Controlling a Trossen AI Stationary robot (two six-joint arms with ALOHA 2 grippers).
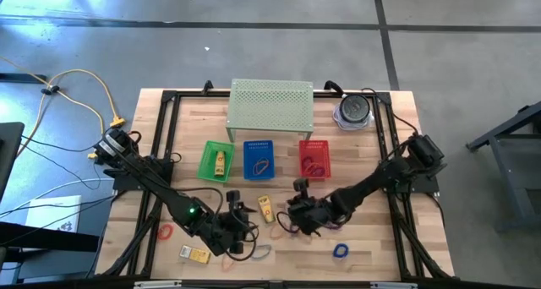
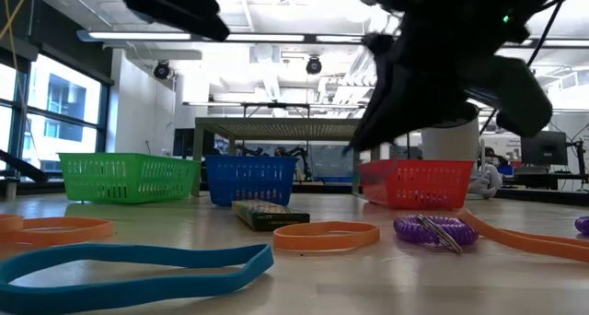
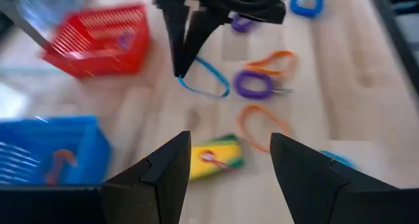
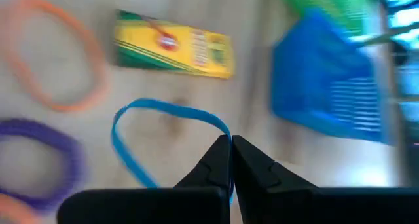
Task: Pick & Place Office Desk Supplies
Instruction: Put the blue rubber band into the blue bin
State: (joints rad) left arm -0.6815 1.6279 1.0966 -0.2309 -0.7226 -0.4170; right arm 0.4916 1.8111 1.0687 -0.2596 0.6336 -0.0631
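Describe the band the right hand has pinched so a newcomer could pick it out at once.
Start from the red basket at the right end of the row of three baskets on the wooden table. Just in front of it the right hand is shut on a thin blue rubber band. Beside it lie a yellow crayon box, thicker orange bands and a purple coil; it alone hangs from a hand.
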